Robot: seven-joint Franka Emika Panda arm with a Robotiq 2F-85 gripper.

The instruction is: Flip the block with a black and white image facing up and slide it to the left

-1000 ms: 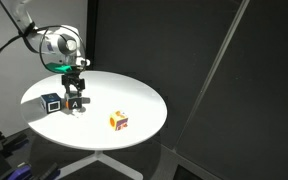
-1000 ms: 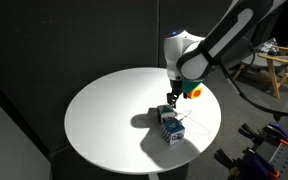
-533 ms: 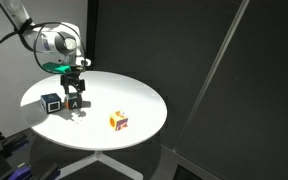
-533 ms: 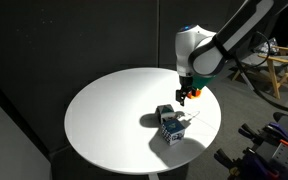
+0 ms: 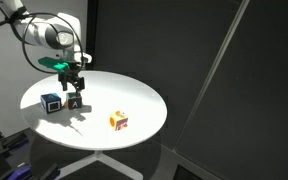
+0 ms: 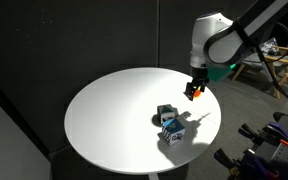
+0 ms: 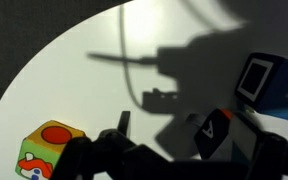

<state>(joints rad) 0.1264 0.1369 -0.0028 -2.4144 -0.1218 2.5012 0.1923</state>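
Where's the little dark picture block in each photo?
In an exterior view: the block sits left of the middle, just right of the blue-and-white cube.
In an exterior view: the block is right of centre, just above that cube.
Wrist view: lower right.
Shared landmark: the blue-and-white cube beside it.

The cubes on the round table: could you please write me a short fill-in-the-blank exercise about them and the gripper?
1. The round white table holds ____ cubes.
2. The gripper hangs ____ the dark block, not touching it.
3. Of the blue-and-white cube and the orange-yellow cube, the one nearer the dark block is the ____ one.
Missing words: three; above; blue-and-white.
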